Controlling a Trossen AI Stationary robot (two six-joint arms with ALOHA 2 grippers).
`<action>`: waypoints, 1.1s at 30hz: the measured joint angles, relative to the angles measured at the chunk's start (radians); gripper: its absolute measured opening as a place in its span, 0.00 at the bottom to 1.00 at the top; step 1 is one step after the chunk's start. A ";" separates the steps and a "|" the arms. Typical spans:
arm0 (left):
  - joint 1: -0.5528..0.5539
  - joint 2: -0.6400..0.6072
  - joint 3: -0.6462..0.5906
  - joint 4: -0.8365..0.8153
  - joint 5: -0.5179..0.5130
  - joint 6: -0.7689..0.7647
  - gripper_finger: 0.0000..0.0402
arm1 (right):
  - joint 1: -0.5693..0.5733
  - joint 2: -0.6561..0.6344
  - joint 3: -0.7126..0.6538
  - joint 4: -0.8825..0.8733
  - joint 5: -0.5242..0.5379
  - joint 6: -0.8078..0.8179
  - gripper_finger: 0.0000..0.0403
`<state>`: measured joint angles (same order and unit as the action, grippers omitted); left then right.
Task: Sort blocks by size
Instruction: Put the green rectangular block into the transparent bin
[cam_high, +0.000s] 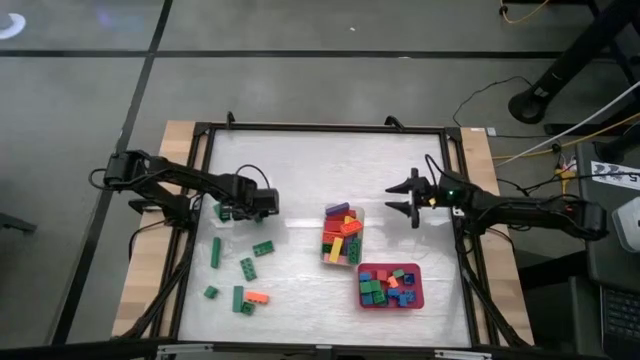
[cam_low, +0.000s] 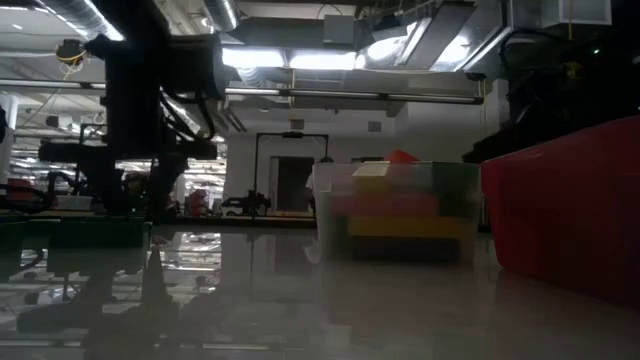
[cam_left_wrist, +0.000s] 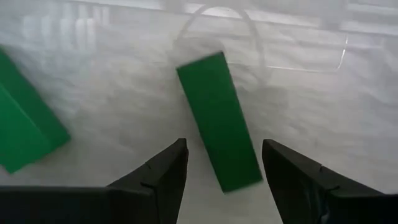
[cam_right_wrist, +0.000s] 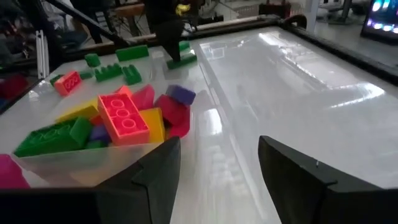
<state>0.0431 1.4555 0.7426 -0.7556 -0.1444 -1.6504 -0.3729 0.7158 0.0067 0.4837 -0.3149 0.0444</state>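
A green bar (cam_left_wrist: 217, 118) lies flat on the white table. My left gripper (cam_left_wrist: 224, 171) is open and points down at it, one finger on each side of the bar's near end, touching nothing. In the high view it (cam_high: 232, 210) stands at the table's left. A second green block (cam_left_wrist: 25, 130) lies beside it. Several more loose green blocks (cam_high: 247, 267) and an orange one (cam_high: 257, 297) lie nearer the front left. My right gripper (cam_high: 395, 198) is open and empty, right of the clear tub (cam_high: 342, 236).
The clear tub (cam_right_wrist: 81, 134) holds longer blocks of several colours. The red tray (cam_high: 416, 285) at the front right holds short blocks. A dark frame (cam_high: 320, 128) runs round the table. Bare table shows between the two grippers and toward the far edge.
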 joint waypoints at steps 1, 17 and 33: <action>0.007 0.000 -0.010 0.009 0.000 0.000 0.48 | 0.000 -0.012 0.000 0.004 0.000 0.000 0.53; 0.067 0.000 -0.056 0.013 0.038 0.265 0.29 | 0.000 -0.173 0.000 -0.063 -0.011 -0.001 0.53; 0.067 0.001 -0.058 0.171 0.027 0.361 0.21 | 0.000 -0.334 0.000 -0.120 -0.011 0.003 0.53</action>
<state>0.1104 1.4565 0.6844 -0.5842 -0.1177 -1.2896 -0.3729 0.3813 0.0071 0.3635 -0.3264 0.0471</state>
